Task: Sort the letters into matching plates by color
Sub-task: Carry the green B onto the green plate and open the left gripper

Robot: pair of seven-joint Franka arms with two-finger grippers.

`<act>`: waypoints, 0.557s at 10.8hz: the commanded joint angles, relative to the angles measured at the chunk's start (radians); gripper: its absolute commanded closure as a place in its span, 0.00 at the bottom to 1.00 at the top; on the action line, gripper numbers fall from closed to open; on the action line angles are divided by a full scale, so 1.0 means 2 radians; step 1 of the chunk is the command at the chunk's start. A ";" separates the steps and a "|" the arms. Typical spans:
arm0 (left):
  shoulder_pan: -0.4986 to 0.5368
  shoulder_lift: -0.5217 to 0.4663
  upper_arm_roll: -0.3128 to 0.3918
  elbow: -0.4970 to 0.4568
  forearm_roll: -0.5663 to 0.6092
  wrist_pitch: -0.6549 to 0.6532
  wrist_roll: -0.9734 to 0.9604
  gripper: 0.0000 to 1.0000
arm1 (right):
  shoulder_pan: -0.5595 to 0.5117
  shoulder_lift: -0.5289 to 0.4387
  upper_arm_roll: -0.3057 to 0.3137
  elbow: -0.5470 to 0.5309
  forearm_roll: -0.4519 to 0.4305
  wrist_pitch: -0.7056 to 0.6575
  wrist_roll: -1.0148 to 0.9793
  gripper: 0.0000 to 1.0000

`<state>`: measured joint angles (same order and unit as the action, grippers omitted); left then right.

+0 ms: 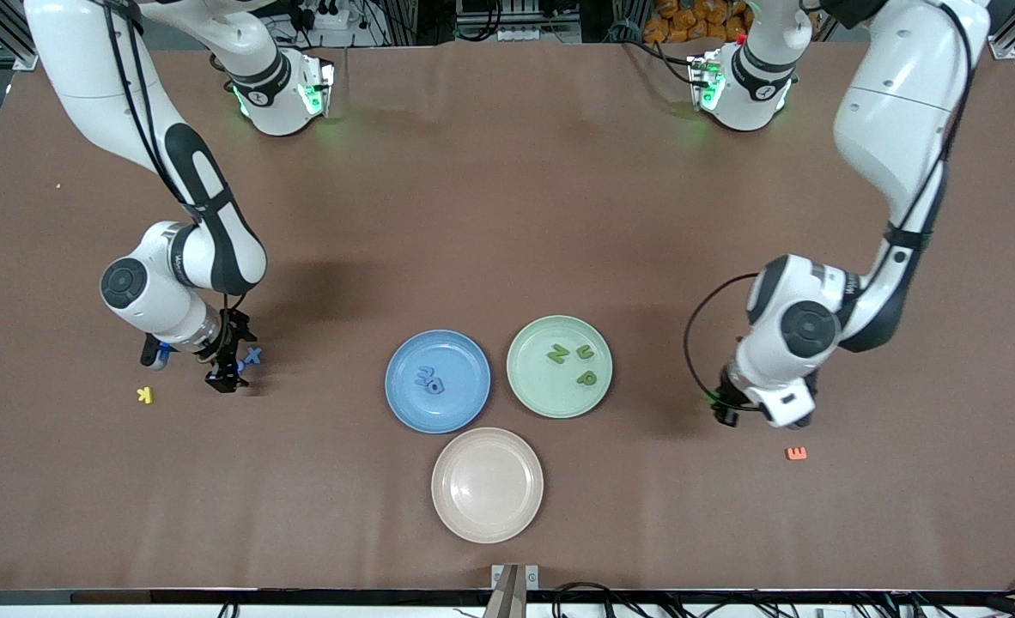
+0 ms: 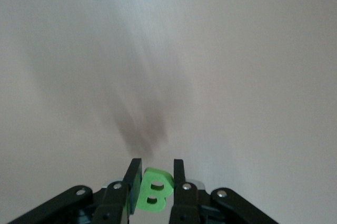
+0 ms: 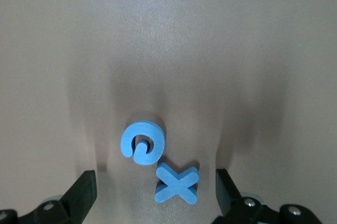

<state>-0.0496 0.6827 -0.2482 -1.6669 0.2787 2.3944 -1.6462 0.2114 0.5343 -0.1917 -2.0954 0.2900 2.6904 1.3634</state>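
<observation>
Cream plate point(image 1: 487, 485) lies nearest, unused. Left tool point(image 2: 153, 182) grips a green B point(image 2: 153, 194) above the desk point(image 1: 507, 215), well apart from the green plate point(image 1: 559, 399). Right tool point(image 3: 152, 192), spread wide, straddles the blue X point(image 3: 177, 184) and G point(image 3: 141, 143).

Two plates point(image 1: 438, 412) point(image 1: 559, 403) are sitting side by side; a third plate point(image 1: 487, 532) is lying nearer the front camera, between them.

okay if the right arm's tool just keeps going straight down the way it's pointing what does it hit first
Most likely the blue X, which lies on the table between the right tool's open fingers, with the blue G touching it just ahead. Depth is hard to judge, so the fingers may reach the tabletop on either side instead.
</observation>
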 commanded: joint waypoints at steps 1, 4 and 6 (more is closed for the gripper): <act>-0.078 -0.025 0.006 0.004 0.006 -0.015 -0.051 1.00 | 0.001 0.000 0.002 -0.008 0.002 0.009 -0.002 0.01; -0.140 -0.017 0.006 0.027 0.000 -0.015 -0.087 1.00 | 0.000 0.005 0.008 -0.008 0.002 0.013 -0.023 0.18; -0.162 -0.017 0.007 0.033 0.004 -0.015 -0.082 0.92 | 0.001 0.006 0.008 -0.008 0.002 0.013 -0.040 0.28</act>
<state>-0.3363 0.6498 -0.2495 -1.6243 0.2785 2.3831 -1.8058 0.2126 0.5376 -0.1803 -2.1062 0.2895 2.6949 1.3333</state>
